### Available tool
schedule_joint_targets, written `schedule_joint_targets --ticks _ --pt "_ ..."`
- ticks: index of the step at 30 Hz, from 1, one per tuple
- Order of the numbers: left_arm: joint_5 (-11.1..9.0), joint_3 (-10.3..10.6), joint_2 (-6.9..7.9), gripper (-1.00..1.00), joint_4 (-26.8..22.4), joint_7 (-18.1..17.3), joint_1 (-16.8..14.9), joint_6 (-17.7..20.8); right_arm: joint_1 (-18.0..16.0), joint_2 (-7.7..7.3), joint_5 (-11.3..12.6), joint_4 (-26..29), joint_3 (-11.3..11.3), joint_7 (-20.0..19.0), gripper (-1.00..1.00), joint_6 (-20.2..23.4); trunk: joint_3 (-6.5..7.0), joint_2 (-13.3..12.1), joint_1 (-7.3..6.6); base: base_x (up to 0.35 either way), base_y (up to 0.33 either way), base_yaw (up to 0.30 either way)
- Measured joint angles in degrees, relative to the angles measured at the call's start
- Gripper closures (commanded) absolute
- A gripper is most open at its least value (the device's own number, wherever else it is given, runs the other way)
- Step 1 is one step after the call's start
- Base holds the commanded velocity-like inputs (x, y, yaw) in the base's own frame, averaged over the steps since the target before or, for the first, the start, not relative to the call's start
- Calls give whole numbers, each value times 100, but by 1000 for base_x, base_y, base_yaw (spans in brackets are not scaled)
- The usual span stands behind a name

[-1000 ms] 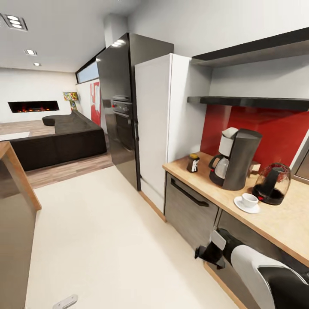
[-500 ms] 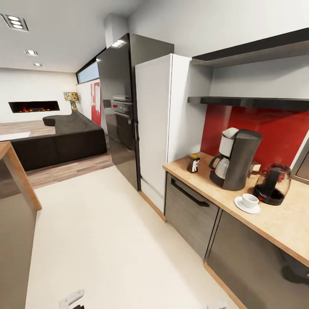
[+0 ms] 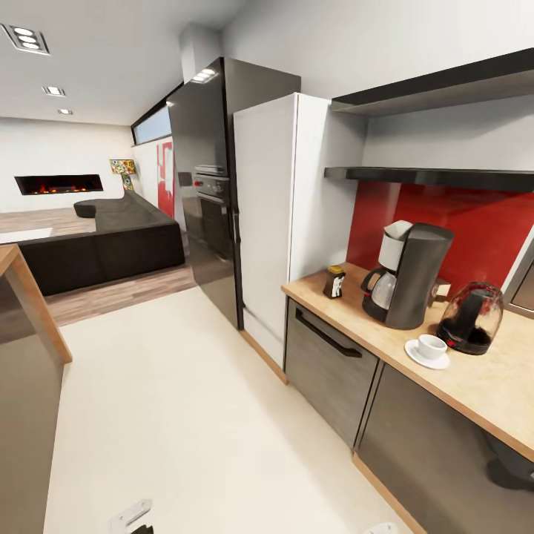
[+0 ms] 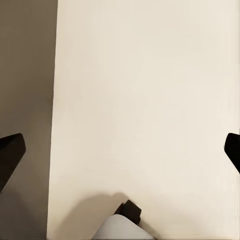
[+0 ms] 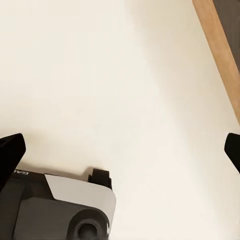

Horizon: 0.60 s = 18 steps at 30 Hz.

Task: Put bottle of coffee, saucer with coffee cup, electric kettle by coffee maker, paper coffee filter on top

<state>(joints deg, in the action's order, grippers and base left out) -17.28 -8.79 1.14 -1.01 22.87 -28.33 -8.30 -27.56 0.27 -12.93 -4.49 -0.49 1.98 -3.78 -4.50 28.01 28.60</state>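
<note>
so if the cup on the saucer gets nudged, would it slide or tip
The cup looks like glazed white ceramic, so it would likely slide on the smooth saucer rather than grip. It is squat and wide, so tipping seems unlikely. It probably chips if knocked against the kettle close behind it.

Colour-wise the kitchen's pretty bold: glossy red backsplash [image 3: 475, 222] behind a light wood countertop [image 3: 475, 382], grey-brown cabinet fronts [image 3: 326, 371] with a black handle, black shelves [image 3: 437, 176], a white fridge [image 3: 271, 215] next to a black glossy tall unit [image 3: 208, 178], and a cream floor [image 3: 185, 415]. On the counter there's a dark grey coffee maker [image 3: 408, 276] with a pale grey top, a dark bottle of coffee [image 3: 334, 282] with a yellowish lid and white label, a white coffee cup [image 3: 431, 345] on a white saucer [image 3: 426, 355], and a see-through electric kettle [image 3: 470, 317] with black base and handle picking up red tints. Off in the lounge it's a black sofa [image 3: 111, 245], wood-plank flooring, white walls, and an orange-glowing fireplace [image 3: 58, 183].
</note>
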Motion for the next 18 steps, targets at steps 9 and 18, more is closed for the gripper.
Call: schedule_joint_targets --ticks 9,18 --pt "-3 -8 -25 -100 0 -3 0 1 0 6 0 1 3 1 -100 4 0 0 0 0 0 0" --pt "-3 -8 -26 -100 0 0 0 0 0 -1 1 1 3 1 -100 4 0 0 0 0 0 0"
